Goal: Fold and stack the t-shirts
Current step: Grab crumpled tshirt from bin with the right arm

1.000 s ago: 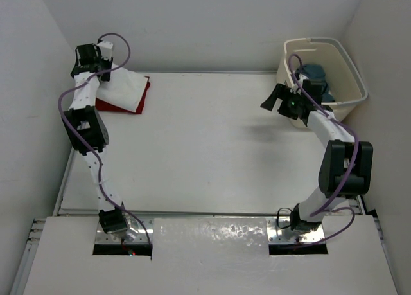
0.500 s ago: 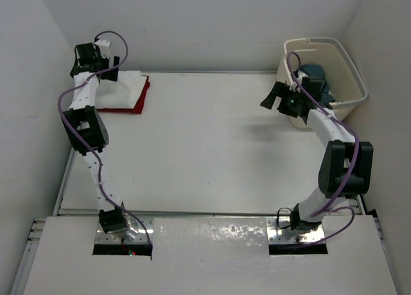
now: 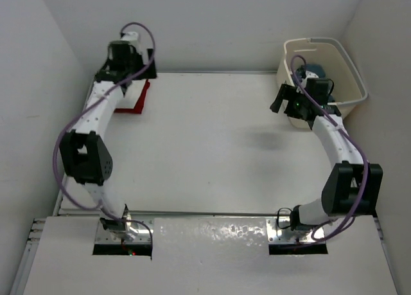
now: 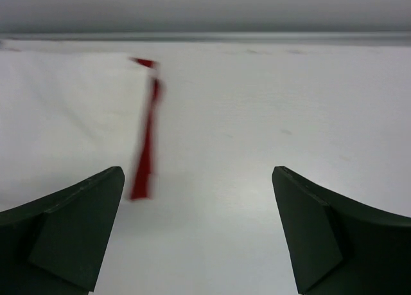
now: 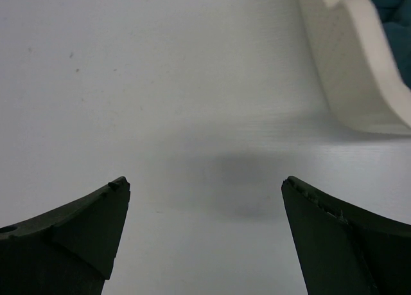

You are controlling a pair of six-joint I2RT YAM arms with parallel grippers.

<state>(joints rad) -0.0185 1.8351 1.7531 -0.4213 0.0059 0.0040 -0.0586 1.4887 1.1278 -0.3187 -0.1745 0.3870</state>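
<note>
left fingers (image 4: 70,227) spread, empty | right fingers (image 5: 70,234) spread, empty | deep red cloth t-shirt (image 3: 140,97): counter (image 3: 212,147) 10 o'clock | dark teal cloth t-shirt (image 3: 314,71): in cream plastic basket (image 3: 350,67), 2 o'clock

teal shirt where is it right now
The teal shirt lies inside the cream laundry basket at the far right corner of the table in the top view, just beyond the right end effector.

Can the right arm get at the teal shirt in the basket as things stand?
Probably yes. The right gripper is open and empty beside the basket. The teal shirt lies inside, under the open top, so the arm must first rise over the wall.
</note>
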